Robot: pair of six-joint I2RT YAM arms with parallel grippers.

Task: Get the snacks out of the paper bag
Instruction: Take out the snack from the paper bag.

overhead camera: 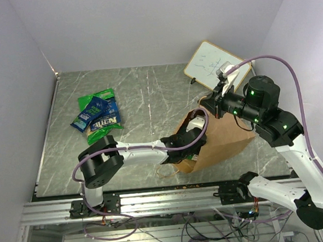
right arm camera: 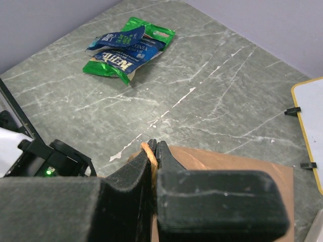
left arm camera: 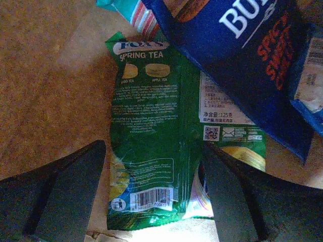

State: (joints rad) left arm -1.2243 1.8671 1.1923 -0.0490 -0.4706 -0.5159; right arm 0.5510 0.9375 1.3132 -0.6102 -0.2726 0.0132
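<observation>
Left claw (left arm camera: pixel 153 147): inside the bag (overhead camera: pixel 225 138), fingers wide apart, clamped on nothing.
Green packet (left arm camera: pixel 161 136): directly between the fingers, lying flat on the bag's inner wall.
Axis: the packet's length runs along the claw's line of reach, barcode end nearest the wrist, so the fingers straddle its narrow width.
Look: glossy, crinkled green film, back side up, with small white print and "Spring Tea" at the far end.
Blue packet (left arm camera: pixel 237 55): just beyond and to the right, overlapping the green packet's far corner; it may drag along.
Nearer arm: left, already in the mouth.
Next move: probably closing across the width, then drawing straight back.
Right claw (right arm camera: pixel 154 146): outside the bag, pressed together on its twisted handle (right arm camera: pixel 148 151).
Pile (overhead camera: pixel 97 115): green and blue packets already out on the table (overhead camera: pixel 148 94), well apart from the bag.
</observation>
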